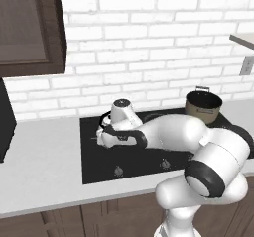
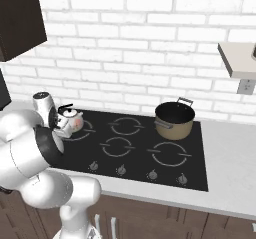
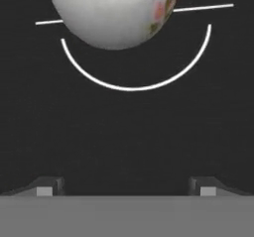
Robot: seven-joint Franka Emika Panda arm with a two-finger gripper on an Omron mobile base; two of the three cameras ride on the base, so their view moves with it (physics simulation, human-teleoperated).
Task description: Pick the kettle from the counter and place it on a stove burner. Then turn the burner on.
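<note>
A tan-and-black pot (image 2: 174, 119) sits on the back right ring of the black cooktop (image 2: 195, 168), before a white brick wall (image 2: 135, 43), near a wall outlet (image 2: 244, 86).

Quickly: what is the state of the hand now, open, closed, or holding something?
Hand: open, holding nothing; the kettle sits on the cooktop ahead of its fingertips.

the kettle (image 2: 70, 121) is sitting on the back-left burner (image 2: 80, 129) of the cooktop (image 2: 195, 175), the pot (image 2: 174, 119) is standing on the back-right ring, the counter (image 1: 39, 166) is lying around them
</note>
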